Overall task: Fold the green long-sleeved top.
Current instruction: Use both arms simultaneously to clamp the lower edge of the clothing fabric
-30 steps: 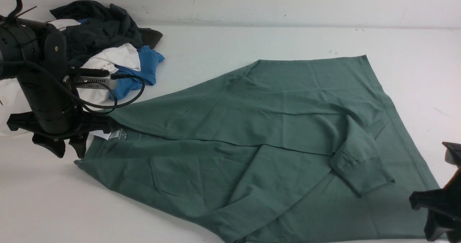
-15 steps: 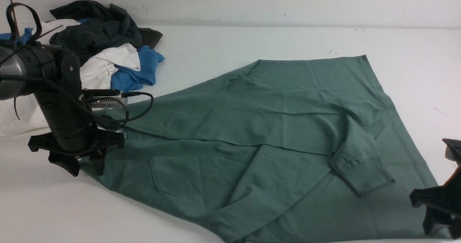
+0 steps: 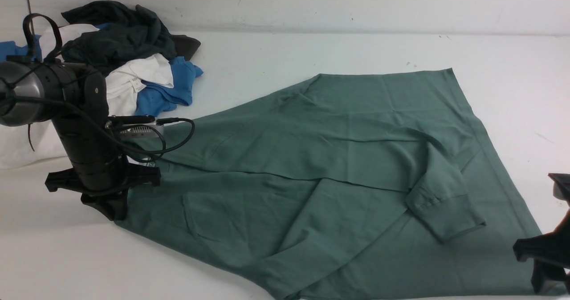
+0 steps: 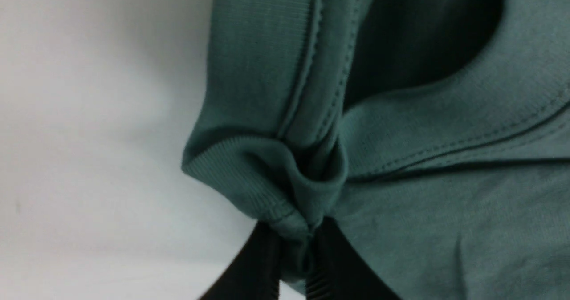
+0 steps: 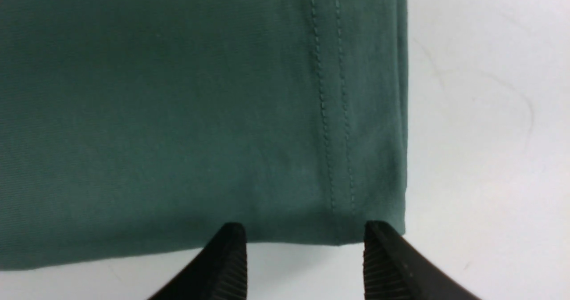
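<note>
The white table (image 3: 311, 50) fills the front view. The green long-sleeved top (image 3: 338, 157) lies spread flat over the middle and right of it, running from the left side of the frame down to the lower right corner. One sleeve is folded across the body, and its ribbed cuff (image 3: 454, 220) lies right of centre.

In the upper left a heap of other clothes sits right behind my left gripper: a dark charcoal garment (image 3: 120, 37) on top, a white garment (image 3: 138, 79) below it, and a blue garment (image 3: 167, 95) at the heap's right edge.

My left gripper (image 3: 111, 206) stands at the left of the frame, down on the top's near-left edge. In the left wrist view it (image 4: 296, 269) is clenched on the ribbed collar (image 4: 262, 68), with the neckband bunched into a fold between my fingers (image 4: 262, 264).

My right gripper (image 3: 545, 269) sits in the lower right corner at the top's hem. In the right wrist view it (image 5: 303, 226) is released; my fingers (image 5: 231, 260) stand apart, straddling the stitched hem (image 5: 338, 113) at its corner, grasping nothing.
</note>
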Controlling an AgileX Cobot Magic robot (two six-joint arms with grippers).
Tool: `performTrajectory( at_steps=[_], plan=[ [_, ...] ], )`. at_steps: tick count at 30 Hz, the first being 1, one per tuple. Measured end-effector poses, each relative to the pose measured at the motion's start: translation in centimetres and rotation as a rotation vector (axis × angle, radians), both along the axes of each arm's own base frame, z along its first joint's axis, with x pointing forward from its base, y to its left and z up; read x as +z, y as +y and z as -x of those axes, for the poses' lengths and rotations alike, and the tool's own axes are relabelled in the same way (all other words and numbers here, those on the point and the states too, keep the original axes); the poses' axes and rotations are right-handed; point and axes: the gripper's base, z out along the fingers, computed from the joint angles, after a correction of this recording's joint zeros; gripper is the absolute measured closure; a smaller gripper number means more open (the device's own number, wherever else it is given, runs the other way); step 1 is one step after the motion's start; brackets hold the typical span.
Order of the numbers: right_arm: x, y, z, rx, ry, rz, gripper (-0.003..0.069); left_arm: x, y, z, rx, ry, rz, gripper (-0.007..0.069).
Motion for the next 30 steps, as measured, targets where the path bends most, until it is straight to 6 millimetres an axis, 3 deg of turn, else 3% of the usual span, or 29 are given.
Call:
performTrajectory(
  at_steps=[11, 25, 30],
  plan=[
    [-1.8, -0.3, -0.8, 0.007, 0.095, 0.023, 0.0317, -0.1, 0.1, -0.1, -0.013, -0.008, -0.017, 0.058],
    [-1.3, -0.4, -2.3, -0.054, 0.159, 0.033, 0.0309, -0.1, 0.1, -0.1, -0.014, -0.008, -0.019, 0.058],
    [-1.3, -0.6, -2.3, -0.051, 0.158, 0.056, 0.0266, -0.1, 0.1, -0.1, -0.014, -0.009, -0.019, 0.058]
  ],
)
